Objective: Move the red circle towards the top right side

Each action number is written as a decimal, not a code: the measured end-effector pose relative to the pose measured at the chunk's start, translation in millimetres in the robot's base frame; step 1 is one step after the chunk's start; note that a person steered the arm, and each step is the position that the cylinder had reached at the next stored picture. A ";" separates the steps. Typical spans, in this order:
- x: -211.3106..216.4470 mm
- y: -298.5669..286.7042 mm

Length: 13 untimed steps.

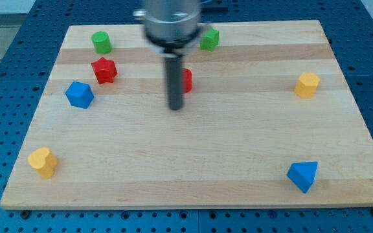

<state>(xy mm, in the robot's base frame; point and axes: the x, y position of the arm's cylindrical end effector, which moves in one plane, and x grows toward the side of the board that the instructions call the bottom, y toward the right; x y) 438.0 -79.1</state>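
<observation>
Light wooden board (193,162) on blue perforated bench (5,26). On board: green cylinder (101,43), red star (103,70), blue block (79,94), yellow block (43,162), red circle (186,80) half hidden by rod, green block (210,39), yellow hexagon (307,85), blue triangle (302,175).

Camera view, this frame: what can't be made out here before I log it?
- Red circle: mostly hidden behind the rod; only its right edge shows, so its shape is unconfirmed.
- My tip: contact with the red circle cannot be told.
- Arm's upper body: blurred, cut off by the view's top.
- Green block: partly hidden by the arm.
</observation>
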 end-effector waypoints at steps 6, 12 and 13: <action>-97.7 237.2; -169.2 213.7; -164.4 226.3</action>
<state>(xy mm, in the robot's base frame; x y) 273.6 147.1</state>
